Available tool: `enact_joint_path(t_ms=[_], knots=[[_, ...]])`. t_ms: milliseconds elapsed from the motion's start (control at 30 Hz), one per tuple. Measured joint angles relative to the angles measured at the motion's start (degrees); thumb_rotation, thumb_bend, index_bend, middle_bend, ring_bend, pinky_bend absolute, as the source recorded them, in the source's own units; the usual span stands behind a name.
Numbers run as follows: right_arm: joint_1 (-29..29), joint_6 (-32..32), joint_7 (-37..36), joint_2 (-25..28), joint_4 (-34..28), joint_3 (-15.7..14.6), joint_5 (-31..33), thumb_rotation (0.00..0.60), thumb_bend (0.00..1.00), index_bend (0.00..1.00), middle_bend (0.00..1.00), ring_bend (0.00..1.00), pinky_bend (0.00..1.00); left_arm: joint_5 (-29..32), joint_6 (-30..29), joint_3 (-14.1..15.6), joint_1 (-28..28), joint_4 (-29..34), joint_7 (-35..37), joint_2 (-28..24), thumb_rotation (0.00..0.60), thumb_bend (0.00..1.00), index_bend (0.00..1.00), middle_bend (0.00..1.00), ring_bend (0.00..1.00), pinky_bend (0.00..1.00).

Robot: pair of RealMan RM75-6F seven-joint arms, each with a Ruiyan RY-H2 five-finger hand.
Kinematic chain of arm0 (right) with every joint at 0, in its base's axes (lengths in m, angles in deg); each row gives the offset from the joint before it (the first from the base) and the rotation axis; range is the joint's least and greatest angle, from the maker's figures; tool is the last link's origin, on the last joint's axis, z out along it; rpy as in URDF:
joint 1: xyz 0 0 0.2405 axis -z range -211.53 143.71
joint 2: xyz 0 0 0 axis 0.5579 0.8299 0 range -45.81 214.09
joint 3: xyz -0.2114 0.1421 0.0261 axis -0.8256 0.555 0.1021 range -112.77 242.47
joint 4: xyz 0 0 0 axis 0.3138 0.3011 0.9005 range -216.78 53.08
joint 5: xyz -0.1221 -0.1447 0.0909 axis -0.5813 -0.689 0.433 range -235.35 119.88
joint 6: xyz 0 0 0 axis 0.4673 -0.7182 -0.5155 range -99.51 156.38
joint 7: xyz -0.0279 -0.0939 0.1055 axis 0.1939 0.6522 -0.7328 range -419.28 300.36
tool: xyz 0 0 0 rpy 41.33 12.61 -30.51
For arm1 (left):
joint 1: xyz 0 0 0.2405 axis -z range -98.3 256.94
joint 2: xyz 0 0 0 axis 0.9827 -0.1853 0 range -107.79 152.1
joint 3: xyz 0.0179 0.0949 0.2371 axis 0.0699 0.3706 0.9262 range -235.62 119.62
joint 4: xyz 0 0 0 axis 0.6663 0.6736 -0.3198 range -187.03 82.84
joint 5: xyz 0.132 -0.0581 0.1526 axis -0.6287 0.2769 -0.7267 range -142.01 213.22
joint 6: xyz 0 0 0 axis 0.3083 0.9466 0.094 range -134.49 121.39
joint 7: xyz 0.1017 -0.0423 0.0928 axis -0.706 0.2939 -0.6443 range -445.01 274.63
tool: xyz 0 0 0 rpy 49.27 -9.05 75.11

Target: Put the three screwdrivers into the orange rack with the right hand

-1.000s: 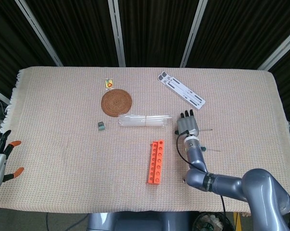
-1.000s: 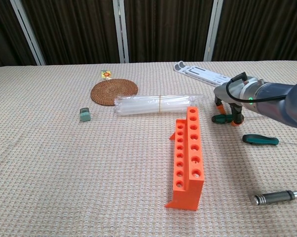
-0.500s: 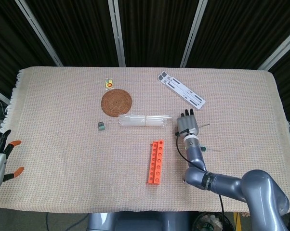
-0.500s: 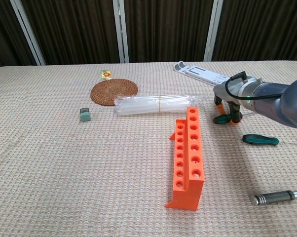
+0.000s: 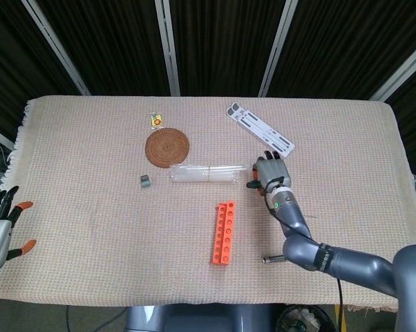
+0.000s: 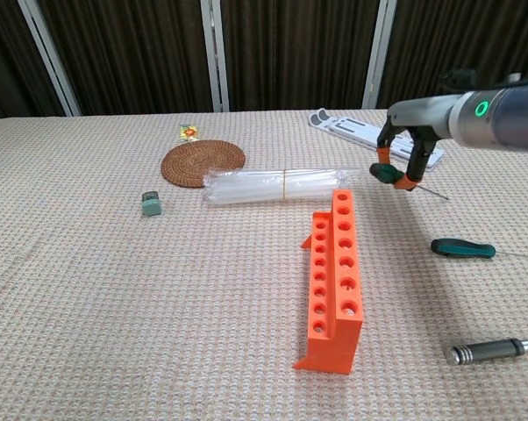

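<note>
While one screwdriver (image 6: 388,175) in right hand (image 6: 403,151), orange rack (image 6: 335,274) holeful, unfilled.

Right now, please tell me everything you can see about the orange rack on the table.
The orange rack looks like bright orange plastic: a long narrow block with two rows of round holes along its top and a small flared foot at the near end. All the holes that show are empty. It stands on the beige woven tablecloth, near the table's middle, its far end close to the bundle of clear tubes but apart from it. Nothing touches it; the right robot hand is lifted beyond its far end.
</note>
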Motion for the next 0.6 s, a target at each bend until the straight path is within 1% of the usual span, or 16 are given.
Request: enact_joint_path(t_ms=[67,167,200,267,333,367,467,567,600], knots=[[1.29,2.63,-3.56,2.97,-2.74,1.45,-0.12,0.600,0.29,0.60,0.22,0.00,0.00,-0.26,0.05,0.09,0.09,0.40,-0.33,-0.09,0.600,0.13,0.25,0.00,0.00,0.00],[3.81,8.78,-10.01,7.80,-6.40,3.91,-0.67,0.600,0.29,0.60,0.23,0.00,0.00,-0.60,0.16,0.27,0.20,1.08,-1.03,-0.29,0.600,0.13,0.26,0.00,0.00,0.00],[5.25,12.53,-13.60,10.06,-7.80,5.19,-1.34,0.600,0.29,0.60,0.23,0.00,0.00,-0.69,0.19,0.32,0.23,1.33,-1.32,-0.37,0.600,0.13,0.26,0.00,0.00,0.00],[6.78,16.40,-17.36,12.11,-8.99,6.52,-2.21,0.600,0.29,0.60,0.23,0.00,0.00,-0.92,0.20,0.46,0.27,1.86,-1.84,-0.56,0.600,0.13,0.26,0.00,0.00,0.00],[9.46,22.47,-23.38,14.82,-10.53,8.97,-3.71,0.600,0.29,0.60,0.23,0.00,0.00,-1.16,0.05,0.52,0.24,2.23,-2.10,-0.70,0.600,0.13,0.26,0.00,0.00,0.00],[10.18,24.01,-24.88,15.37,-10.82,9.67,-4.12,0.600,0.29,0.61,0.24,0.00,0.00,-1.28,-0.12,0.57,0.19,2.53,-2.37,-0.83,0.600,0.13,0.26,0.00,0.00,0.00],[14.10,32.01,-31.83,17.41,-11.64,13.74,-6.69,0.600,0.29,0.61,0.24,0.00,0.00,-1.37,-0.49,0.66,0.00,3.25,-3.09,-1.12,0.600,0.14,0.26,0.00,0.00,0.00],[18.69,40.22,-37.25,18.22,-11.81,19.29,-9.56,0.600,0.29,0.62,0.25,0.00,0.00,-1.45,-0.74,0.80,-0.17,3.93,-3.81,-1.26,0.600,0.14,0.26,0.00,0.00,0.00],[20.59,43.45,-38.66,18.21,-11.76,21.95,-10.53,0.600,0.29,0.62,0.25,0.00,0.00,-1.52,-0.80,0.84,-0.20,4.09,-4.00,-1.28,0.600,0.14,0.26,0.00,0.00,0.00]])
